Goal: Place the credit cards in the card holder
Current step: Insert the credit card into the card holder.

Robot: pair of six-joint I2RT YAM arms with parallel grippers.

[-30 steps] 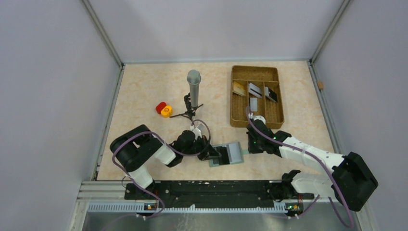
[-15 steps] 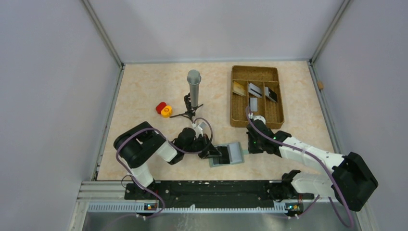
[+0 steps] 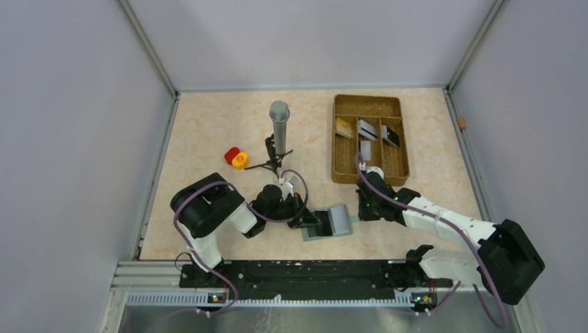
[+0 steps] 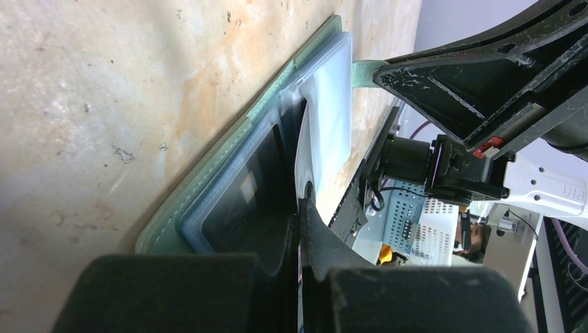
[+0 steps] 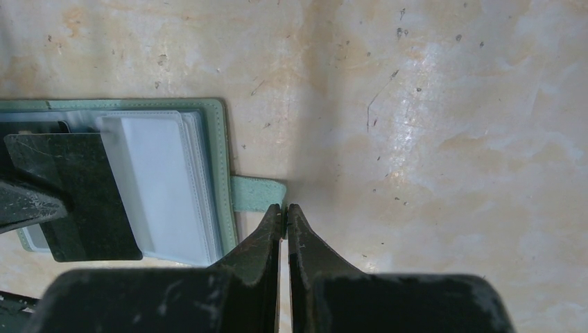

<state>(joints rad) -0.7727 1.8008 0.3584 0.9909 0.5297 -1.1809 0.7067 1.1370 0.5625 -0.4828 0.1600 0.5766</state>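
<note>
While the right gripper (image 5: 285, 211), jaws together, presses the card holder's (image 5: 223, 173) right-hand tab (image 5: 256, 193), likely steadying it, the left gripper (image 4: 301, 205), also closed, noses a clear sleeve (image 4: 326, 118).

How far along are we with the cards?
Done: card holder lies open. In hand: left tool grips a black card over its sleeves, not clearly seated; right tool, shut, sits on the closing tab. Left: four cards sit in the brown tray.

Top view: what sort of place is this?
Probably a robotics lab test cell: plain grey walls box in a small table, two robot arms stand at its near edge, with a microphone and tray as props.
</note>
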